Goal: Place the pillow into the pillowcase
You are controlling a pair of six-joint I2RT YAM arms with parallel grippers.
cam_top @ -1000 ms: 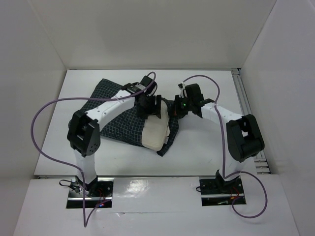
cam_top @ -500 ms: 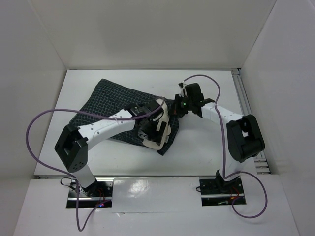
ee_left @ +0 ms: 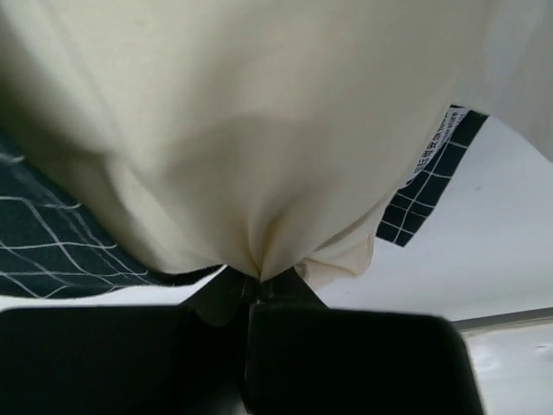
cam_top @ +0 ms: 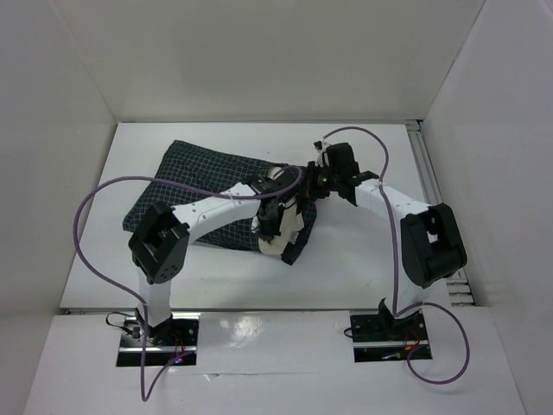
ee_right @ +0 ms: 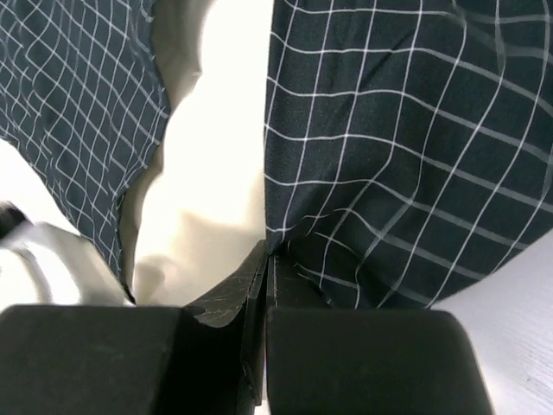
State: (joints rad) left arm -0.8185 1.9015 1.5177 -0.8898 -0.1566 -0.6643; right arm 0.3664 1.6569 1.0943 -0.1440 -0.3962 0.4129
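right gripper is pinched tight on the pillowcase edge, i'd guess to hold its mouth open. left gripper is clamped on the pillow corner to stuff it in.

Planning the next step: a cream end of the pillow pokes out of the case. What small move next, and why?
Probably the left gripper, shut on the pillow's exposed end, should push it deeper into the pillowcase: the right gripper pinches the opening's edge, holding it ready.
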